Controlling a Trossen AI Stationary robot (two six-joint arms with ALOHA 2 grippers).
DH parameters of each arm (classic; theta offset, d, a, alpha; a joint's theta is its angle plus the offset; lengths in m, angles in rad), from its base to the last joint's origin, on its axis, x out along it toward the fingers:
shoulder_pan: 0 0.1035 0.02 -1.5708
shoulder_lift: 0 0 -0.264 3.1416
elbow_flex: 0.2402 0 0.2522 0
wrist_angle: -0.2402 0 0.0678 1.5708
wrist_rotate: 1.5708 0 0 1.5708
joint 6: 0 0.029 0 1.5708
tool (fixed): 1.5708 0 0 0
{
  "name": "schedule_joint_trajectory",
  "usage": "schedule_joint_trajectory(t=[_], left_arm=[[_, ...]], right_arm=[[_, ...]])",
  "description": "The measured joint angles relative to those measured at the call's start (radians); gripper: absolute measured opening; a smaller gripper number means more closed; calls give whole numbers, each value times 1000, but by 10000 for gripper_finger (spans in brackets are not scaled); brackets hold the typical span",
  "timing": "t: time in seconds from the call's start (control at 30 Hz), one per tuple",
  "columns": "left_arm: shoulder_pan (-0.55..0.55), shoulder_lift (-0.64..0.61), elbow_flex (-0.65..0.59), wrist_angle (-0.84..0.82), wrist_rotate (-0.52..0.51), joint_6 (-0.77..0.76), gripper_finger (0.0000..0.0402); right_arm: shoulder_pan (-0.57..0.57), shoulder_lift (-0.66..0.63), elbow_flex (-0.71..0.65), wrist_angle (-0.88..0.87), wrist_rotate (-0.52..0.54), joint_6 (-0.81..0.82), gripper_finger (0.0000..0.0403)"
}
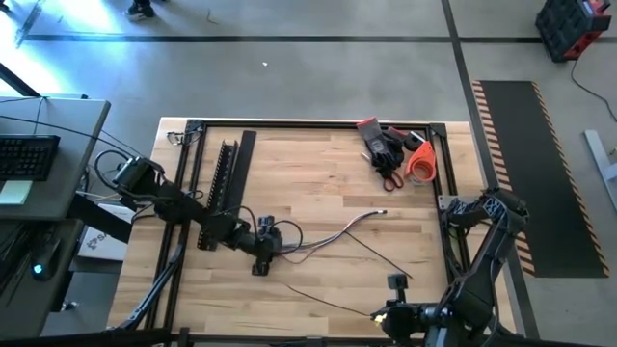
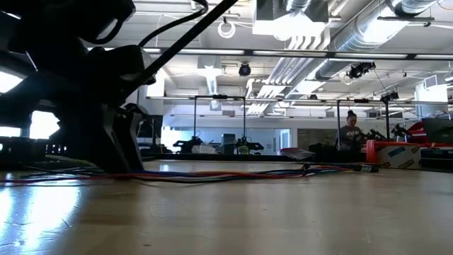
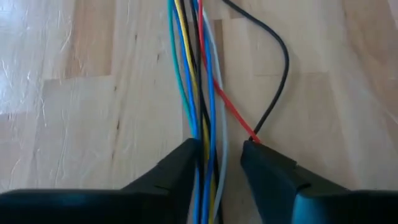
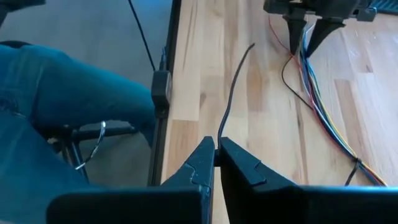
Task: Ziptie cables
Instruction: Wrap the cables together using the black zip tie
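Straddling the cables [image 3: 202,93] near the middle of the wooden tabletop [image 1: 328,183], the left hand [image 3: 221,149] has its two dark fingers spread, with the blue, yellow, teal, grey and dark strands running between the tips; a red strand touches one fingertip [image 3: 252,149], and nothing looks pinched. A thin black wire [image 3: 277,68] curves away just beside the bundle. From above, the bundle trails from that hand toward the tabletop's centre, its far end held together. The right hand [image 4: 216,146] waits at the near right edge, fingers pressed together on a thin black ziptie [image 4: 233,81] held above the wood, away from the bundle. Left of the left hand lies a slotted black rail [image 1: 224,178] with a flat black strip [image 1: 246,169] just beside it. In the far right corner sit black gloves [image 1: 381,145], red-handled scissors [image 1: 390,176] and an orange tape roll [image 1: 421,164], well apart from both hands. A black metal frame [image 1: 308,123] borders the tabletop. A person's blue-clad leg [image 4: 68,87] shows beside the table's edge.
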Motion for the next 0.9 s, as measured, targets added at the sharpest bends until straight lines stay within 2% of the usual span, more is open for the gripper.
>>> schedule_joint_trajectory(t=[0.1, 0.17, 0.27, 0.37, 0.6, 0.77, 0.9], left_arm=[[5, -42, -2, -32, 1, 0, 87], [4, -89, -8, -62, 0, -1, 80], [-6, -158, -11, -70, -1, 0, 88], [-16, -198, -14, -32, -8, 7, 114], [-25, -110, -49, 215, -16, 16, 185], [-24, 0, -47, 353, -7, 18, 216], [-28, 59, -18, 292, -81, -6, 221]], right_arm=[[0, 2, 0, -13, -5, 0, 0], [0, 2, 0, -19, -6, -2, 0], [0, 2, 0, -22, -7, -2, 0], [0, 2, 0, -22, -4, -2, 0], [-1, 23, 0, -18, -6, 0, 0], [-2, 41, 0, -12, -30, 1, 0], [-4, 44, 0, 5, -48, 0, 0]])
